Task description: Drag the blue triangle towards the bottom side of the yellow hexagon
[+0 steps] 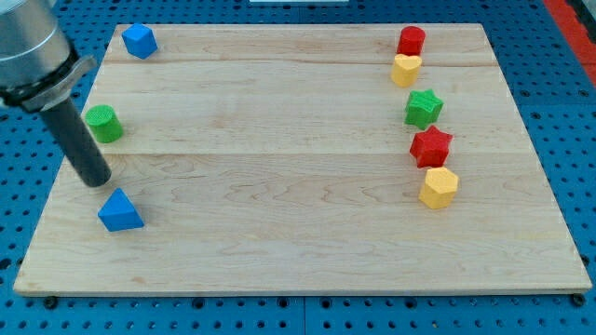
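Observation:
The blue triangle (120,211) lies near the view's bottom left of the wooden board (279,186). The yellow hexagon (439,188) sits far to the view's right, just below the red star (430,146). My tip (96,180) is the lower end of the dark rod; it rests on the board just above and slightly left of the blue triangle, with a small gap between them. It stands below the green cylinder (103,124).
A blue block (139,41) lies at the top left corner. On the right stand a red cylinder (411,41), a yellow heart (406,70) and a green star (424,108) in a column above the red star. The board's left edge is near the tip.

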Motion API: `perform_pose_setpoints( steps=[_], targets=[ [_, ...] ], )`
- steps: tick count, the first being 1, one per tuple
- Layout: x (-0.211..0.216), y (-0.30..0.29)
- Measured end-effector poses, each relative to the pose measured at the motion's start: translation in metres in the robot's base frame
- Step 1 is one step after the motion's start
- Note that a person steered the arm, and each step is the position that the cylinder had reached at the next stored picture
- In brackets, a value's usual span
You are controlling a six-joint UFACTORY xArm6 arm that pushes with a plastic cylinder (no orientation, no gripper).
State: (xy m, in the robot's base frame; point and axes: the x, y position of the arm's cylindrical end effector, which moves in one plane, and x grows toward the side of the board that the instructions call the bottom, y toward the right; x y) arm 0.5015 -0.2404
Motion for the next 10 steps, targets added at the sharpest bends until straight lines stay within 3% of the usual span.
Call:
perform_pose_setpoints(
  steps=[1, 6, 7, 10],
  targets=[
    [0.034, 0.02],
    [0.034, 0.232],
    [0.014, 0.264],
    [0.001, 0.287]
  ],
)
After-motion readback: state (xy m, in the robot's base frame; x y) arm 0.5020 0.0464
